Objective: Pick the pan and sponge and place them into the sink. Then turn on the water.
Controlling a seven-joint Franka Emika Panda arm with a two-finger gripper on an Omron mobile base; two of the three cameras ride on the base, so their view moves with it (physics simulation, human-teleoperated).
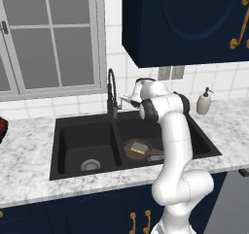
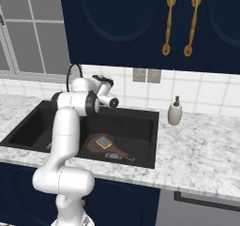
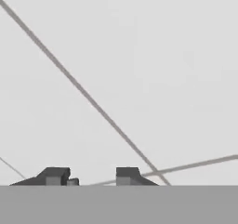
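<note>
The black double-basin sink [image 1: 82, 136] [image 2: 138, 126] is set into the marble counter. In its right basin lies the reddish-brown pan [image 1: 129, 152] [image 2: 93, 144], its handle [image 2: 124, 154] pointing toward the right. The yellow sponge [image 1: 138, 147] [image 2: 103, 142] rests flat inside the pan. The dark gooseneck faucet [image 1: 112, 90] [image 2: 72, 72] stands behind the divider, and no water runs from it. My gripper [image 3: 90, 176] is raised above the right basin, close to the faucet, and faces white wall tile. Its fingertips [image 3: 53, 175] stand apart with nothing between them, so it is open.
A beige soap dispenser [image 1: 204, 102] [image 2: 175, 111] stands on the counter right of the sink. A dark bowl of red fruit [image 1: 1, 128] sits at the far left edge. Navy upper cabinets [image 1: 185, 24] hang above the arm. A window [image 1: 48, 39] is behind the left basin.
</note>
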